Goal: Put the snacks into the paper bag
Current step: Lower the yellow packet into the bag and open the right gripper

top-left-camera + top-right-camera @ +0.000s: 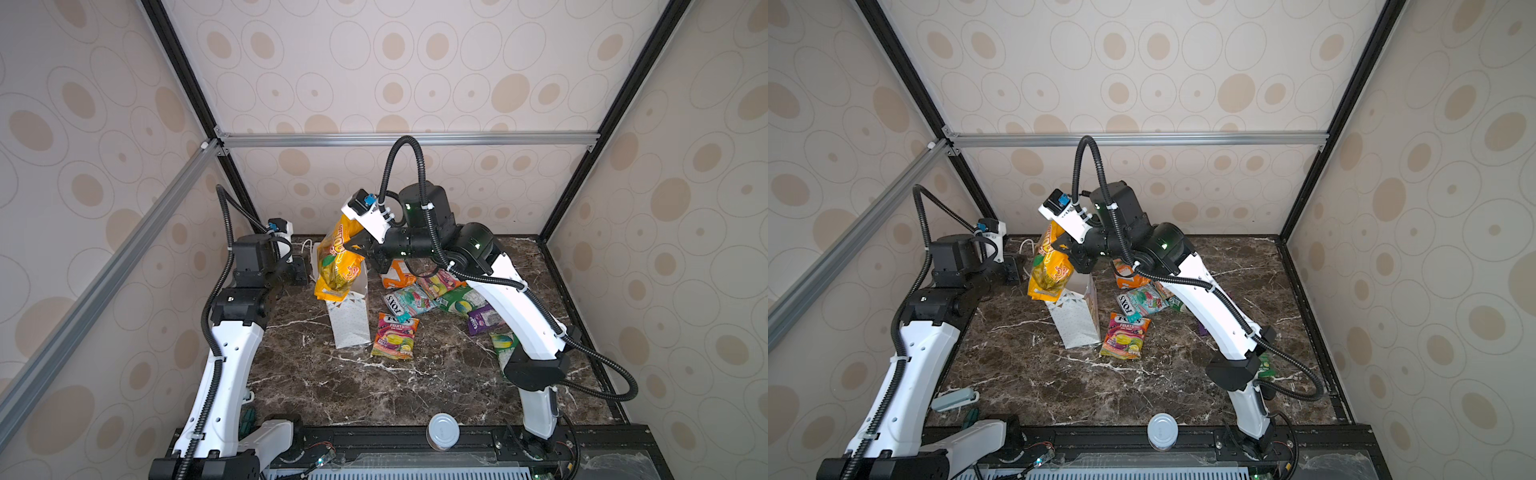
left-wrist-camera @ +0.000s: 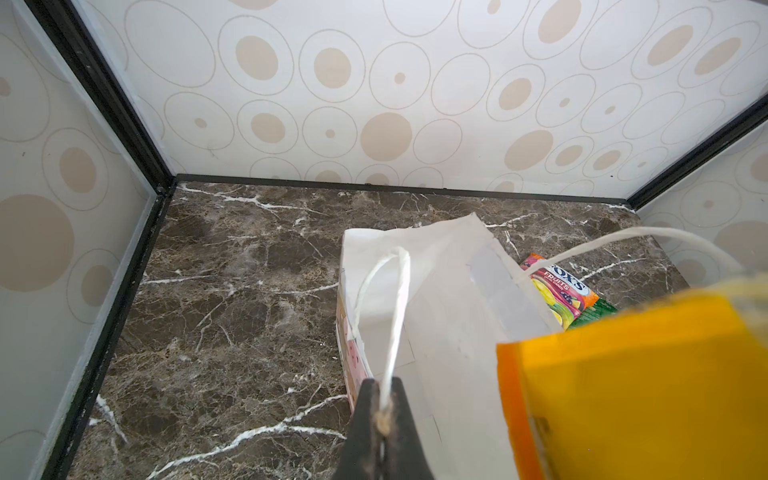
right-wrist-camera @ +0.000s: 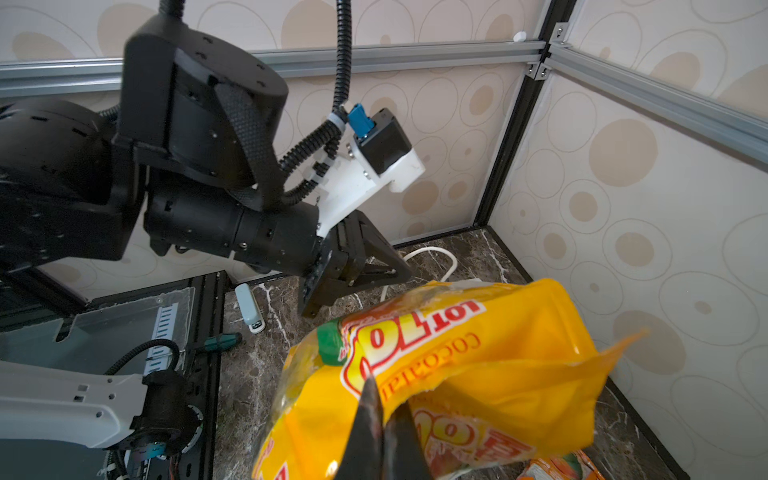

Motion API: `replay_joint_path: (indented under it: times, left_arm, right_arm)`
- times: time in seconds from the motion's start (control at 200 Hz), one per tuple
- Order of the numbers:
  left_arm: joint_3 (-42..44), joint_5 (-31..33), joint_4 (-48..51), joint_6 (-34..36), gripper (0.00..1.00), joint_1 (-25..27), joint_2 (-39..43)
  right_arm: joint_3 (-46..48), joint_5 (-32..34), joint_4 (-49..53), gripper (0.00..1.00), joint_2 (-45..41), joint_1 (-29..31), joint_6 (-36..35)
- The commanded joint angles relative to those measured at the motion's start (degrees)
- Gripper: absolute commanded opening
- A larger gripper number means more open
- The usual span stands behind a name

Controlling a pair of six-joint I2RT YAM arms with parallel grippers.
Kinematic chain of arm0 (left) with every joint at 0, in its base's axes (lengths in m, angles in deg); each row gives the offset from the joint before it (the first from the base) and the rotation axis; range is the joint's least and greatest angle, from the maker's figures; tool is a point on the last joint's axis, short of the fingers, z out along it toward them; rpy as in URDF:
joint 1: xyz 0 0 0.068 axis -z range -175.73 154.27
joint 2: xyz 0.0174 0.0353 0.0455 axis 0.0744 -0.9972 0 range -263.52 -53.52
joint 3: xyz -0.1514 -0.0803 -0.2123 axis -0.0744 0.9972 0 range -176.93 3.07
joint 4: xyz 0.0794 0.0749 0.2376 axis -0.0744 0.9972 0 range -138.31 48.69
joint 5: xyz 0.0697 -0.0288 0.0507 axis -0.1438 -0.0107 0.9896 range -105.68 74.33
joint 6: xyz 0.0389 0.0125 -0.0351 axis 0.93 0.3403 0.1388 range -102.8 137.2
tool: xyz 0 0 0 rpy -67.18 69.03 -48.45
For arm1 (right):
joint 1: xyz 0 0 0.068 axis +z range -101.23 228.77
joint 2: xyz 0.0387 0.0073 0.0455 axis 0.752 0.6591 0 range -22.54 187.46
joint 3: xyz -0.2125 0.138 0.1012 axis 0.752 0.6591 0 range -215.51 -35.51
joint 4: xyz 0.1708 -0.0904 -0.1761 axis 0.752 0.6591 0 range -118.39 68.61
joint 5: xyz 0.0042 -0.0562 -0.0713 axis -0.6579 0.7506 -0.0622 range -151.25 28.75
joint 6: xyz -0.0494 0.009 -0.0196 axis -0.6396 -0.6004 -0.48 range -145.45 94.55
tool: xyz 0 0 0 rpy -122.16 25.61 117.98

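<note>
right tool (image 3: 384,399) clamped on yellow packet (image 1: 336,266) over paper bag (image 1: 349,324) rim | left tool (image 2: 384,409) pinching cord handle (image 2: 392,311) | advice: centre over mouth, lower bottom-first, then release

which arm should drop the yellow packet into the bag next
Right. The right gripper is shut on the yellow packet, which hangs by the open top of the paper bag. The left gripper is busy, shut on the bag's cord handle.
</note>
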State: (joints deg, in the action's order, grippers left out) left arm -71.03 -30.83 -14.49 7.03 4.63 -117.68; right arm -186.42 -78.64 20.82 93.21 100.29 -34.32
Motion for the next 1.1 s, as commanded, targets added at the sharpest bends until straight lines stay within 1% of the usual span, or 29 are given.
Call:
replay_joint_path:
  times: [0.0, 0.195, 0.35, 0.48, 0.65, 0.93, 1.095]
  left_arm:
    - [0.19, -0.35, -0.32, 1.69, 0.0, -0.36, 0.72]
    - [0.07, -0.14, -0.27, 1.81, 0.0, -0.36, 0.59]
    - [0.04, -0.09, -0.29, 1.87, 0.0, -0.36, 0.62]
    - [-0.24, 0.03, -0.27, 1.99, 0.0, -0.36, 0.53]
    - [-0.3, 0.1, -0.85, 1.92, 0.0, -0.36, 0.26]
    - [-0.81, -0.56, -1.38, 1.84, 0.0, -0.36, -0.5]
    - [-1.82, -0.63, -1.48, 2.01, 0.0, -0.36, -1.29]
  right_arm:
    - [-2.85, -0.06, -6.63, 0.0, 1.03, -1.08, -0.84]
    - [-3.01, 4.84, -7.54, 0.0, 2.58, -1.01, -1.76]
    - [-3.07, 8.13, -7.59, 0.0, 3.1, -0.28, -4.44]
    - [-2.98, 7.68, -6.14, 0.0, 3.55, 0.05, -5.39]
    - [-3.07, 9.09, -3.4, 0.0, 4.62, 1.58, -9.12]
    - [-3.03, 7.17, 1.56, 0.0, 5.83, 2.61, -13.72]
    - [-3.07, 5.27, 2.94, 0.0, 6.31, 2.73, -14.0]
